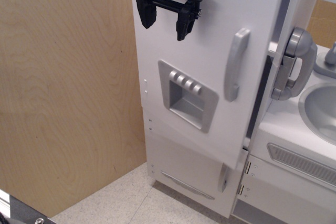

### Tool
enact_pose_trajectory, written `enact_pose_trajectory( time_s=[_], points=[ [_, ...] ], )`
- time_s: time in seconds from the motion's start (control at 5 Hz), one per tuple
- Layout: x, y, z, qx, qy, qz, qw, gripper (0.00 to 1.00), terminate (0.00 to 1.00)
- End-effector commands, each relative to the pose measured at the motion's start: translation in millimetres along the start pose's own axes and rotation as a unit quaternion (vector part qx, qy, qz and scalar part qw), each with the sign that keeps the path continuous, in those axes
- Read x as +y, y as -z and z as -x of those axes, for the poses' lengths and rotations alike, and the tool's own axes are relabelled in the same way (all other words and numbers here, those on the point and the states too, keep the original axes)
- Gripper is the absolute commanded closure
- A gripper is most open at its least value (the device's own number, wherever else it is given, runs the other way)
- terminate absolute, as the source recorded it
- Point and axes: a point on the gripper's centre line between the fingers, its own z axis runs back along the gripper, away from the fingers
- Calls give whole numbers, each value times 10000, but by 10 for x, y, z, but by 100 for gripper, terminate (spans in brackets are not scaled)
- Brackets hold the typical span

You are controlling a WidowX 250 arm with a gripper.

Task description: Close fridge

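Note:
The fridge door [210, 51] is big and white, with a grey vertical bar handle [234, 65] and a grey dispenser recess [186, 94] with several buttons. It stands almost shut, with a narrow dark gap left along its right edge [264, 85]. The shelves and what lies on them are hidden behind it. My black gripper [165, 23] is at the top of the door's front, left of the handle, fingers pointing down and spread apart, holding nothing.
A shorter white lower door [194, 174] with a small grey handle [223, 178] sits below. A grey toy phone [294, 64] hangs on the fridge's right side. The sink counter [315, 114] is at right. A wooden wall panel [68, 93] stands at left.

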Motion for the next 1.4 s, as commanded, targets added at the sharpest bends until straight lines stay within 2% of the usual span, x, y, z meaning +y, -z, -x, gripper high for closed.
enact_pose_trajectory(
  time_s=[0.0,0.2,0.4,0.6,0.8,1.0,1.2],
  points=[
    [94,-229,-193,-905,-164,-91,9957,0,0],
    [109,-249,-285,-1043,-358,91,9939,0,0],
    [125,-262,-334,-1375,-322,169,9898,0,0],
    [157,-315,-355,-1883,-426,220,9809,0,0],
    [188,-339,-376,-2060,-367,318,9773,0,0],
    [198,-346,-390,-2444,-343,277,9687,0,0],
    [221,-360,-431,-2576,-425,269,9650,0,0]
  ],
)
